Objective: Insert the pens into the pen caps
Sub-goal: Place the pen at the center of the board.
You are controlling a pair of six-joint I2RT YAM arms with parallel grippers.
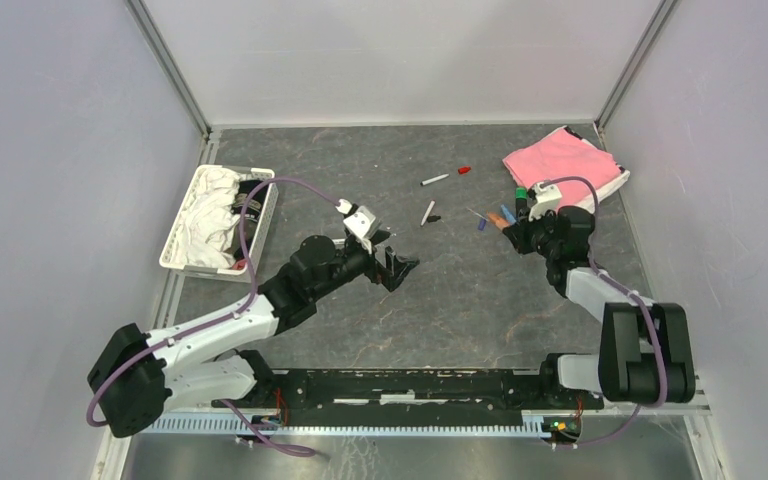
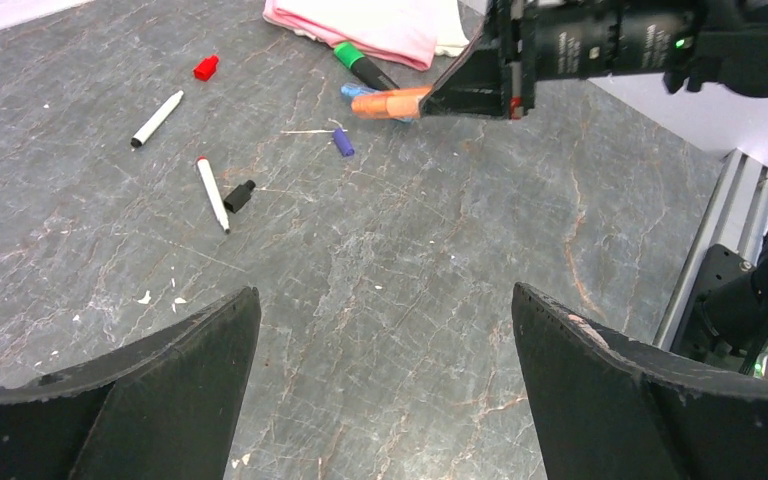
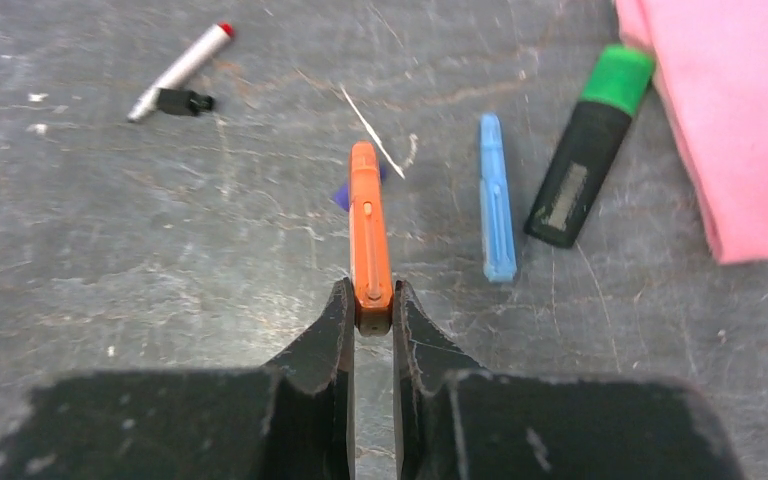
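Slippage worries me; my right claw (image 3: 371, 292) clamps only the tail of the orange marker (image 3: 365, 215), which may swivel; my left claw (image 2: 382, 295) hangs open.

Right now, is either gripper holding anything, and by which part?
The right gripper pinches the thick orange plastic marker by its near end. The left gripper is open, holding nothing.

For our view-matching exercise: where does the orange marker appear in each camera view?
Top external: orange marker right of centre.
Left wrist: orange marker top centre.
Right wrist: orange marker centre, shut in the right pincer.
Shared landmark: pink cloth, just beyond it in every view.
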